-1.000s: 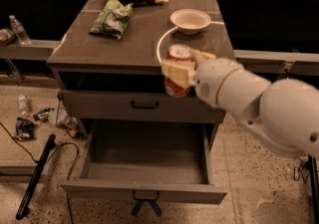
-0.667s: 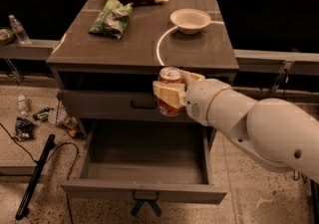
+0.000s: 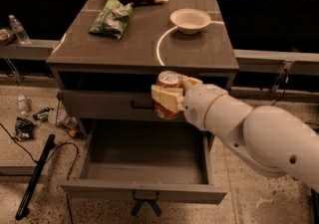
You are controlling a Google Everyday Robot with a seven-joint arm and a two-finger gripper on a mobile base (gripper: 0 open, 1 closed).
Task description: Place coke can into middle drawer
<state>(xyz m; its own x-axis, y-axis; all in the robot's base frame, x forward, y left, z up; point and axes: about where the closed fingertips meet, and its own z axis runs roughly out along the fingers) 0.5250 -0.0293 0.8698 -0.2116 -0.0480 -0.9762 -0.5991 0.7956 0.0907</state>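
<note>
Cream tool (image 3: 167,99) clamped round the red coke can (image 3: 168,79), over the open middle drawer (image 3: 144,192).
Can upright, long axis vertical, held just off the worktop's (image 3: 139,44) front edge, right of centre. Drawer box lies directly below and slightly forward, so a downward move looks required. Arm (image 3: 259,133) enters from the right, forearm roughly level.

gripper (image 3: 165,99), coke can (image 3: 168,79) lowered, above middle drawer (image 3: 144,191)

Dim warm light; pincer (image 3: 167,99) gripping coke can (image 3: 168,78) above shadowed middle drawer (image 3: 144,192)
</note>
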